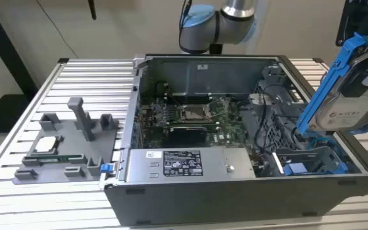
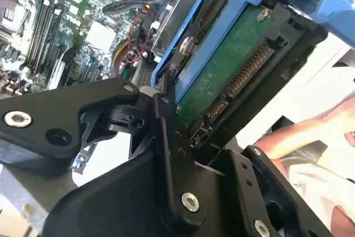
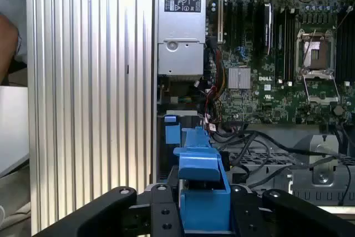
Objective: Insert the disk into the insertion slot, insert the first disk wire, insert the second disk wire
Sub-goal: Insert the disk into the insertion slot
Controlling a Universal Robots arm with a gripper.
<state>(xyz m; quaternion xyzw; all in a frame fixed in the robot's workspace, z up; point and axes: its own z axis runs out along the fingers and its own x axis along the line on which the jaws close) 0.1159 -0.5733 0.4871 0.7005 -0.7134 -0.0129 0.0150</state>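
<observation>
In the exterior view, the exterior view's right edge crops the disk, and the near wall of the computer case hides the insertion slot's base. In the first wrist view the claw covers part of the disk.

Metal and plastic
The disk: dull silver metal in glossy blue plastic; gripper matt black; tabletop ribbed, satin bare metal; insertion slot grey sheet metal.

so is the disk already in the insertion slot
No, in the exterior view the disk hangs tilted above the case, apart from the insertion slot below it.
</observation>
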